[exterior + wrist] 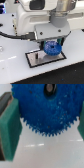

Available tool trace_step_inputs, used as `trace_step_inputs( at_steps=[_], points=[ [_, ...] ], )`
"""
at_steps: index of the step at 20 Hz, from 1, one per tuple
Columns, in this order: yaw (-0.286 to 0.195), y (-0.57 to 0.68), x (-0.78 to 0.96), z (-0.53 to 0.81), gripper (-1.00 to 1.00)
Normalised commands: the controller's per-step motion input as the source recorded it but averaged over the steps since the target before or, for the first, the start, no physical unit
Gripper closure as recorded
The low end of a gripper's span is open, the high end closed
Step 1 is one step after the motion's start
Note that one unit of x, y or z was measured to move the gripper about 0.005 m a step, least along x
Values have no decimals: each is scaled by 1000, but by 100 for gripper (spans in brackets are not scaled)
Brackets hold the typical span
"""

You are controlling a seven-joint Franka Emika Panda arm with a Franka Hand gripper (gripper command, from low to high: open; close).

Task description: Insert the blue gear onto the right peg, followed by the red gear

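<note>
Near the centre of the exterior view, slightly right and low, the pincer [51, 46] hangs from the white arm and is closed around the blue gear [51, 48], its dark fingers [42, 44] standing on either side of the disc. Directly under it lies the grey plate [34, 59] with its black border, resting on the white bench [15, 70]; the gear sits over the plate's right part as that frame shows it. Whether the gear touches the plate or a peg cannot be told, since the disc hides whatever stands beneath it. A black cable [15, 35] curves in from the left edge toward the arm.

From the wrist view the blue gear [47, 109] fills the upper middle of the frame, teeth plain along its lower rim, with a dark round spot at its hub. Green pads [10, 126] press against it at the left and right edges. Below is pale, glossy surface.
</note>
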Motion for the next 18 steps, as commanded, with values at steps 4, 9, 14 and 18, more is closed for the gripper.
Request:
trace_step_inputs(
  at_steps=[4,9,14,18],
  points=[
    [0,-12,24,78,100],
    [0,-90,97,-109,100],
    [0,-86,92,-242,100],
    [0,13,51,-145,100]
  ],
)
